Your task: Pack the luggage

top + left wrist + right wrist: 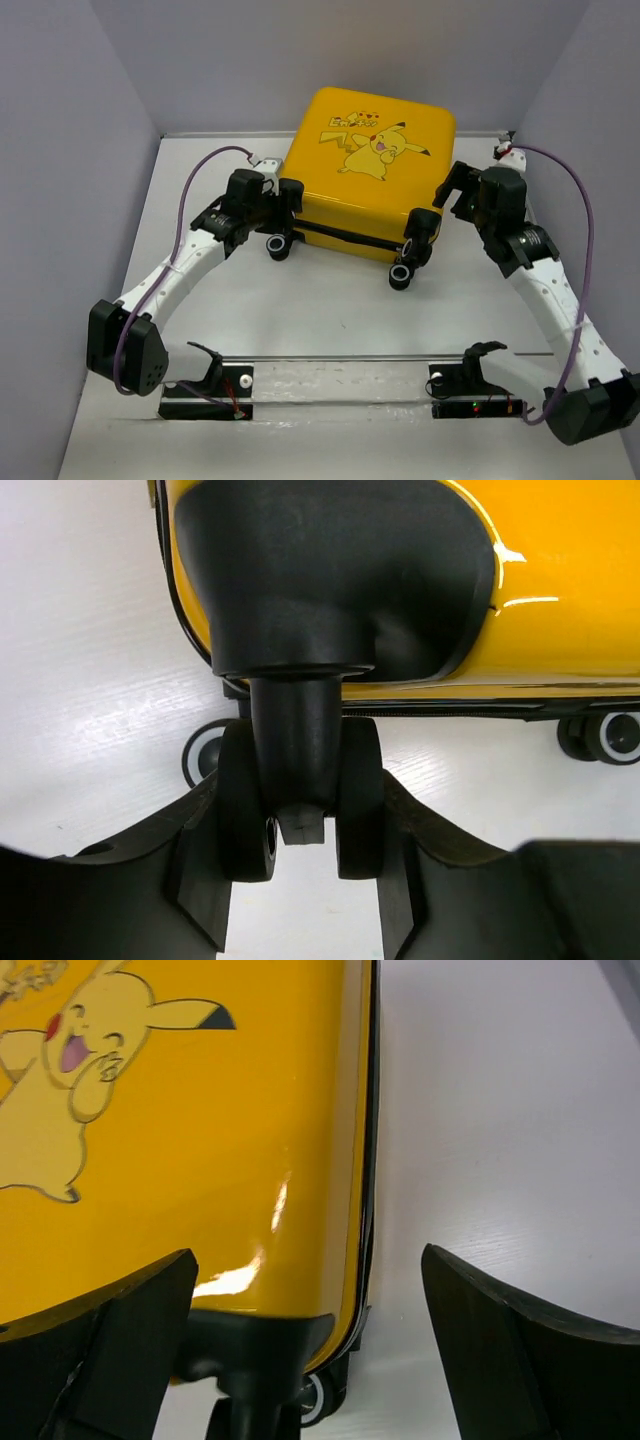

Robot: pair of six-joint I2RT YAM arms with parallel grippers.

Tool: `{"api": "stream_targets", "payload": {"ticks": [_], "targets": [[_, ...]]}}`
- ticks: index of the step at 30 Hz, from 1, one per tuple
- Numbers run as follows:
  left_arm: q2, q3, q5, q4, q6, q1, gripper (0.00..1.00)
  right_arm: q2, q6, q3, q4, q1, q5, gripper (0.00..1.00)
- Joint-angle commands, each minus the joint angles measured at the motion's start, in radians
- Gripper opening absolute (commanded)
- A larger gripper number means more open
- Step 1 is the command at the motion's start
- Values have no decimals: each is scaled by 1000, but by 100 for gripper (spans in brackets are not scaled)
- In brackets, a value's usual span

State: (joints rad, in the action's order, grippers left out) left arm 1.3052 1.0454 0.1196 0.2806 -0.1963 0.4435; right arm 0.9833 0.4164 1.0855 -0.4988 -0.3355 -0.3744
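Left gripper (pixel 303 860) grasps a wheel (pixel 245 800) of the closed luggage (pixel 370 170), lying flat on the surface (pixel 330 310); right gripper (pixel 310 1325) is released. Better pull slowly, keeping the wheel centred.

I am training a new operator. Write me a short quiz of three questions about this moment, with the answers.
1. True or false: the yellow Pikachu suitcase lies open.
2. What sits between the fingers of the left end effector? A) a caster wheel B) the handle C) a folded cloth
3. Fill in: the jaws of the right end effector stand ___.
Key: 1 false; 2 A; 3 open.
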Motion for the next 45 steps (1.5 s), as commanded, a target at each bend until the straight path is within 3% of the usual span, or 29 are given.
{"api": "stream_targets", "payload": {"ticks": [1, 3, 5, 9, 12, 17, 24, 29, 32, 37, 38, 40, 41, 44, 45], "targets": [[12, 27, 2, -23, 11, 0, 22, 130, 4, 19, 119, 247, 362, 100], [14, 19, -12, -23, 8, 0, 6, 187, 34, 17, 150, 282, 480, 100], [3, 12, -14, -29, -3, 0, 6, 269, 45, 30, 195, 282, 537, 100], [-62, -31, 44, -57, -34, 9, 6, 383, 87, 30, 347, 282, 841, 94], [-101, -59, 70, -69, -55, 18, 6, 478, 79, 82, 350, 242, 955, 90], [-190, -137, 156, -118, -117, 49, 6, 688, 30, 284, 333, 99, 1081, 88], [-287, -258, 313, -305, -273, 100, 6, 910, 85, 635, 313, 47, 1189, 94], [-340, -301, 305, -447, -393, 101, 6, 832, 44, 714, 304, 47, 1125, 99], [-351, -309, 290, -510, -459, 100, 6, 691, -20, 686, 304, 47, 1060, 100], [-379, -315, 258, -587, -531, 100, 6, 386, -76, 402, 412, 47, 970, 100], [-392, -314, 249, -595, -543, 100, 6, 265, -71, 240, 486, 47, 956, 97], [-414, -302, 227, -597, -549, 98, 6, 152, -53, 86, 554, 47, 910, 87], [-420, -297, 219, -594, -555, 98, 6, 50, -44, -78, 612, 47, 905, 67], [-442, -268, 207, -586, -560, 97, 6, -123, 13, -401, 730, 47, 798, 23], [-442, -268, 207, -578, -562, 96, 6, -159, 13, -468, 752, 47, 798, 19]]}}
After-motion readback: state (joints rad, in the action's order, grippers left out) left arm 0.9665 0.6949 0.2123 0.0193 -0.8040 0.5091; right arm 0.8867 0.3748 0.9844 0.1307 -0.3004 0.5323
